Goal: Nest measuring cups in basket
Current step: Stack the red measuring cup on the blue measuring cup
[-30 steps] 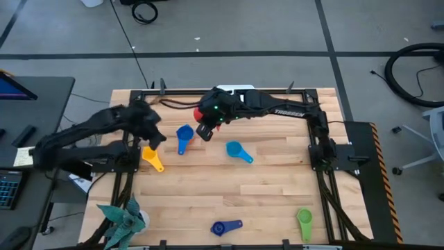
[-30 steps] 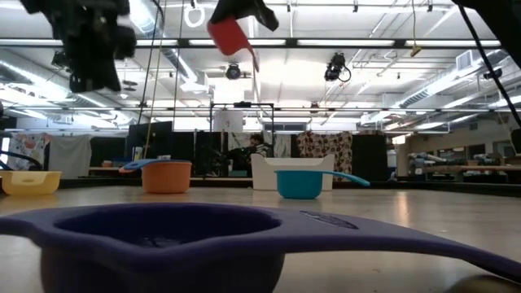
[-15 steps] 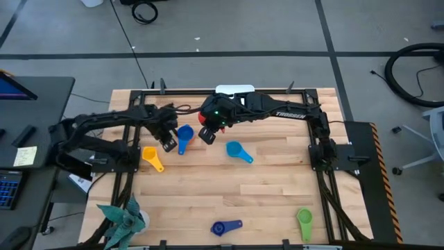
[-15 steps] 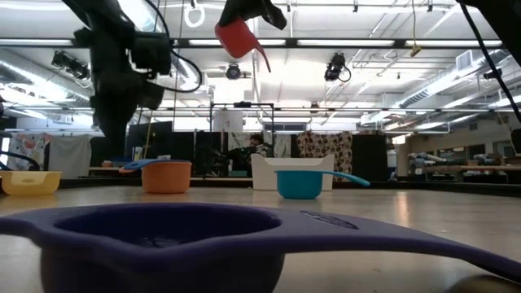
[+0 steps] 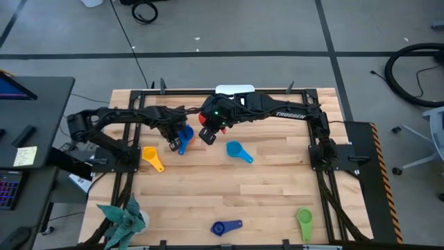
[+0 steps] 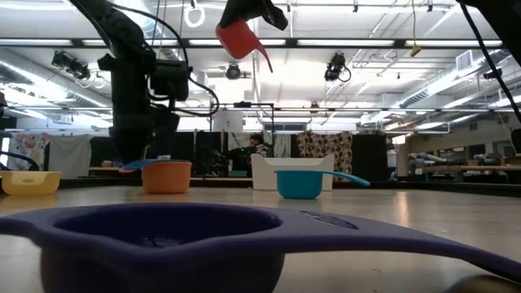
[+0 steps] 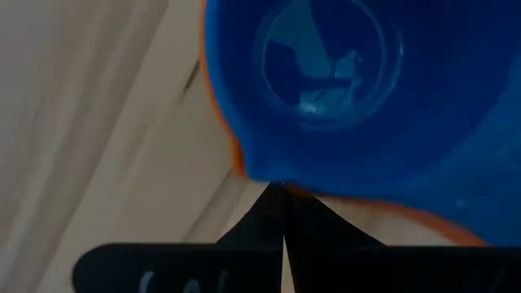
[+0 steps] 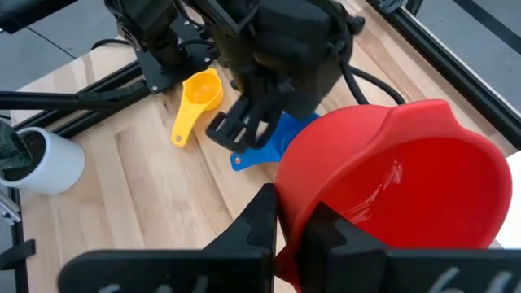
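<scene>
The far middle of the tabletop (image 5: 277, 194) was crowded: the left gripper (image 5: 173, 144) hung low over the medium blue cup (image 5: 183, 136), with the right gripper (image 5: 206, 133) and its red cup (image 5: 202, 116) just beside, crossing in front of the basket (image 5: 234, 89). Open wood lay across the centre, between the light blue cup (image 5: 237, 151) and the near-edge dark blue cup (image 5: 223, 227) and green cup (image 5: 304, 222).

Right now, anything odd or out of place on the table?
Nothing spilled or damaged. The medium blue cup sits nested in an orange cup out on the table, not in the white basket. The right gripper holds the red cup aloft; the left gripper hangs shut beside the nested pair.
</scene>
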You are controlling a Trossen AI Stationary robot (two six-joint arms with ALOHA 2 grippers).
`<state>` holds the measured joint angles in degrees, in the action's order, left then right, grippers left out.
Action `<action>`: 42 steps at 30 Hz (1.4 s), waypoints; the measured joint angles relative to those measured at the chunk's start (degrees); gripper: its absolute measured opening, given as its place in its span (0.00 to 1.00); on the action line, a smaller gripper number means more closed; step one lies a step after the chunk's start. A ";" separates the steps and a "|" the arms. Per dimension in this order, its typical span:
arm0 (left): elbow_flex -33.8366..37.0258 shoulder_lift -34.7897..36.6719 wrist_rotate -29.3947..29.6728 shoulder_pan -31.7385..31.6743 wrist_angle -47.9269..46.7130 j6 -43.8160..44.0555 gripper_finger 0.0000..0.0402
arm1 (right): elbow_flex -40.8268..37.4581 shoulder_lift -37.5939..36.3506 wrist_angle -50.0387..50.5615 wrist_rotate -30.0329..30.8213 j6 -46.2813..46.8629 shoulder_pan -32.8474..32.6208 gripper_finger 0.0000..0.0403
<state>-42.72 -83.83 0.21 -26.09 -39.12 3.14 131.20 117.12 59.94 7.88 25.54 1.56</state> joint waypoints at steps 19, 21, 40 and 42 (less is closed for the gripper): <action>-0.04 -3.20 -6.52 3.02 17.48 -6.82 0.01 | 0.00 0.00 0.35 -0.06 0.44 0.02 0.06; -0.04 -2.84 -6.47 2.99 16.55 -6.54 0.01 | 0.00 0.00 0.38 -0.05 0.86 0.03 0.06; -0.09 35.91 -3.23 1.51 -8.63 2.59 0.01 | -0.20 0.69 -2.11 -3.33 5.21 2.76 0.06; -0.09 38.59 -2.91 1.51 -10.22 4.53 0.01 | -0.35 1.55 -2.19 -5.18 4.40 3.35 0.06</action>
<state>-42.81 -45.24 -2.70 -24.58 -49.34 7.66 130.85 118.67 57.74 2.70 29.94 4.91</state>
